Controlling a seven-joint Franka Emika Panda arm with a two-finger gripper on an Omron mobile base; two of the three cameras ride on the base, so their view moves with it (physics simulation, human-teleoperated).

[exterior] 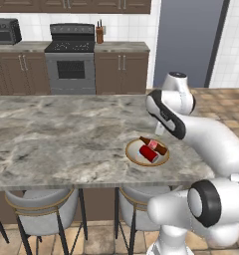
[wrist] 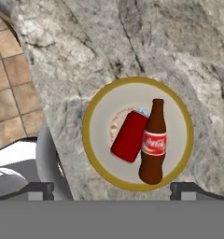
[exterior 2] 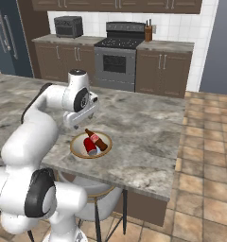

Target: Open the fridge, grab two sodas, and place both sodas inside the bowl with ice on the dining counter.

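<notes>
Red soda can and brown bottle lie touching inside the bowl at frame centre; gripper above, jaws wide, empty.

I've got the bowl on the dining counter, nr its front edge, twd the right end in the left base view. In the bowl: soda can w/ bottle touching alongside, both lying flat. Stools sit under the counter edge, in front of the bowl. Stove well behind the bowl, across the floor; toaster oven left of the stove. Fridge far left of the bowl in the right base view.
</notes>
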